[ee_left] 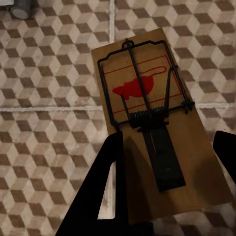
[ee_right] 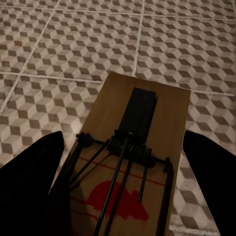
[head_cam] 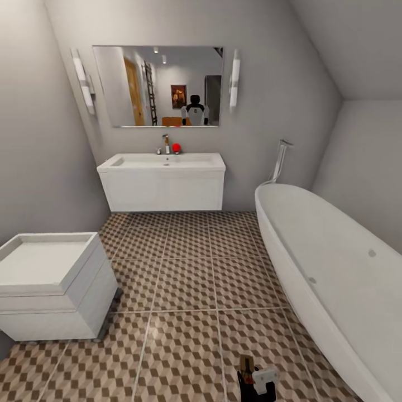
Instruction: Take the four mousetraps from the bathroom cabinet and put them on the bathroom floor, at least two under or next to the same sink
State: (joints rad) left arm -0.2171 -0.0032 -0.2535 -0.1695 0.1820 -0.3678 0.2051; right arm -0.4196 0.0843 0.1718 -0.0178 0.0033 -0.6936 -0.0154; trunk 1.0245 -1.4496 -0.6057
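Note:
Two tan-wood mousetraps with dark wire and a red mouse print are in my grippers. My left gripper (ee_left: pixel 169 142) is shut on one mousetrap (ee_left: pixel 142 73), held flat above the bathroom floor (ee_left: pixel 49 98). The right gripper (ee_right: pixel 123 137) is shut on a second mousetrap (ee_right: pixel 147 93) over the cube-patterned tiles (ee_right: pixel 73 49). In the head view a gripper (head_cam: pixel 254 382) holding a tan board (head_cam: pixel 245 365) shows at the bottom edge. The white wall-hung bathroom sink (head_cam: pixel 162 187) with its chrome tap stands straight ahead, across several tiles of open floor (head_cam: pixel 190 279). The cabinet is in view.
An oval white bathtub (head_cam: pixel 335 268) runs along the right side. A white boxy cabinet (head_cam: pixel 53 287) stands at the left. A mirror (head_cam: pixel 159 86) hangs above the sink, and a small red thing (head_cam: pixel 176 147) sits by the tap. A sloped ceiling closes in on the right.

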